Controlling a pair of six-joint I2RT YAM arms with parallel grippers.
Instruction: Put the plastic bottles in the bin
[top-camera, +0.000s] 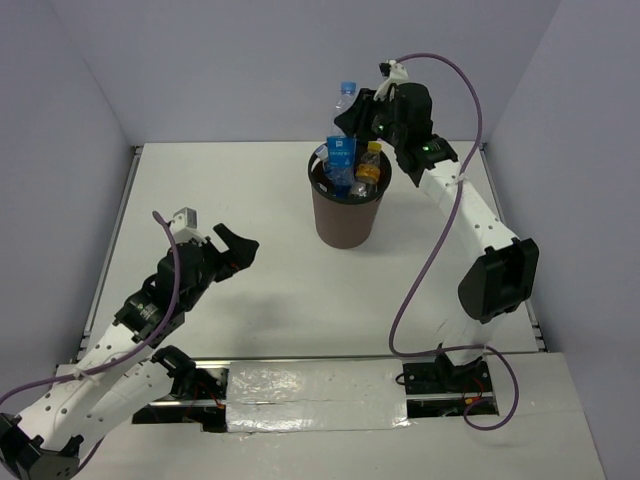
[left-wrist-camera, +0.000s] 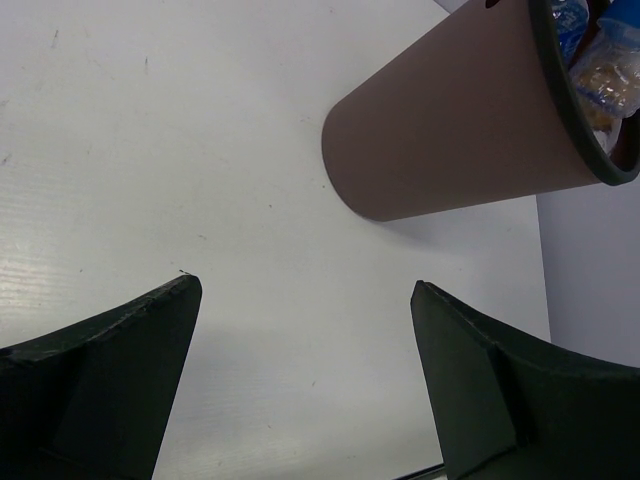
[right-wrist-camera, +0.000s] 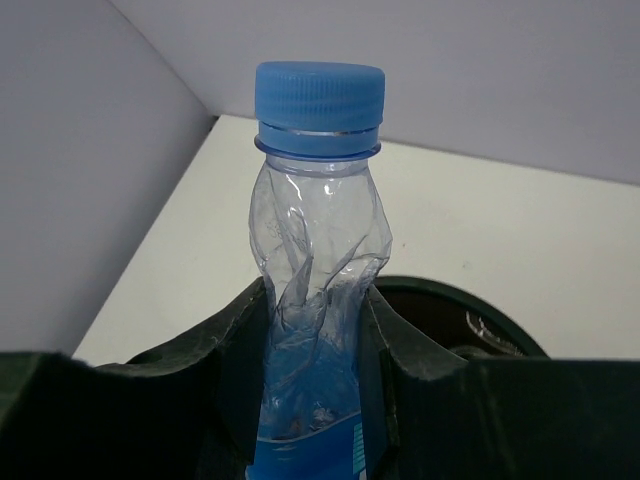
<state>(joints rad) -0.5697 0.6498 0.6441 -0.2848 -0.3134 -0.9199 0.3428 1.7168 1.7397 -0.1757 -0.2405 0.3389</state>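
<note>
The brown bin (top-camera: 347, 210) stands at the table's far middle and shows in the left wrist view (left-wrist-camera: 450, 130). Inside it stand a blue-labelled bottle (top-camera: 340, 155) and an orange-capped bottle (top-camera: 369, 165), with more plastic beneath. My right gripper (top-camera: 358, 112) is shut on a crumpled clear bottle with a blue cap (right-wrist-camera: 318, 95) and blue label, held with its lower part inside the bin and its cap above the rim (right-wrist-camera: 470, 310); it also shows in the top view (top-camera: 346, 98). My left gripper (top-camera: 238, 250) is open and empty, left of the bin, over bare table (left-wrist-camera: 310, 290).
Grey walls close the table at the back and both sides. The right arm's purple cable (top-camera: 440, 240) loops down over the table's right part. A silver taped strip (top-camera: 320, 385) runs along the near edge between the arm bases.
</note>
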